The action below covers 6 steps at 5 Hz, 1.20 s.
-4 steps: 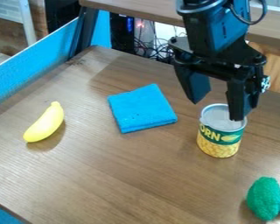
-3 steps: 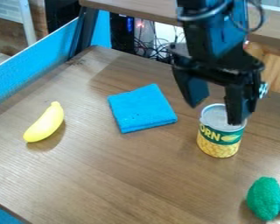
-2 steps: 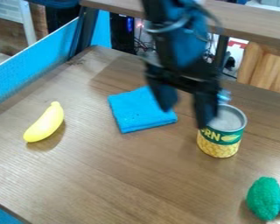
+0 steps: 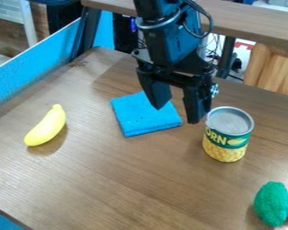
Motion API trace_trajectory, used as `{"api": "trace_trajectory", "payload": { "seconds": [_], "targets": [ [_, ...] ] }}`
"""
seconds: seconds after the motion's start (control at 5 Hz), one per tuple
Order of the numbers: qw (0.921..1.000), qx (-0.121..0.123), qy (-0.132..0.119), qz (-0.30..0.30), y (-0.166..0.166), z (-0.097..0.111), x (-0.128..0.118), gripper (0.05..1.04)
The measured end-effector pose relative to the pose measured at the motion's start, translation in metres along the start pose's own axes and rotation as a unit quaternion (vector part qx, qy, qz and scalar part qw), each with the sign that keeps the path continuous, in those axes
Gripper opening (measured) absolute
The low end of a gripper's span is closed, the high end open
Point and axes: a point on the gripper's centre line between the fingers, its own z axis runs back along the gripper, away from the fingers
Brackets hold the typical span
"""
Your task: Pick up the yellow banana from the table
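Tabletop leaves room between banana and cloth, near whose edge hangs the tool, fingers apart.

Looks like some kinda robotics lab or workshop to me: robot arm over wood-look bench, tangle of cables behind it, bright blue panel along side, toy-like broccoli and banana as props.

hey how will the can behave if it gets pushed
The can looks rigid and metal-topped, so it probably won't squash easily. Standing upright, it would likely slide under a low push but might tip under a high one. Its round side suggests it could roll once toppled.
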Motion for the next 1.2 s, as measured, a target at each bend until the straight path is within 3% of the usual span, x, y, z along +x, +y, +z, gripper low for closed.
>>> {"api": "trace_trajectory", "payload": {
  "seconds": [0.2, 0.4, 0.8, 1.0, 1.2],
  "targets": [
    [1.0, 0.0, -0.002, 0.002, 0.0, -0.001, 0.0, 1.009],
    [0.9968, 0.045, 0.008, 0.065, 0.049, -0.019, -0.023, 1.009],
    [0.9839, 0.109, 0.023, 0.139, 0.141, -0.002, -0.059, 1.009],
    [0.9798, 0.123, 0.046, 0.151, 0.178, -0.011, -0.071, 1.009],
    [0.9765, 0.138, 0.051, 0.158, 0.196, -0.021, -0.072, 1.009]
  ]
}}
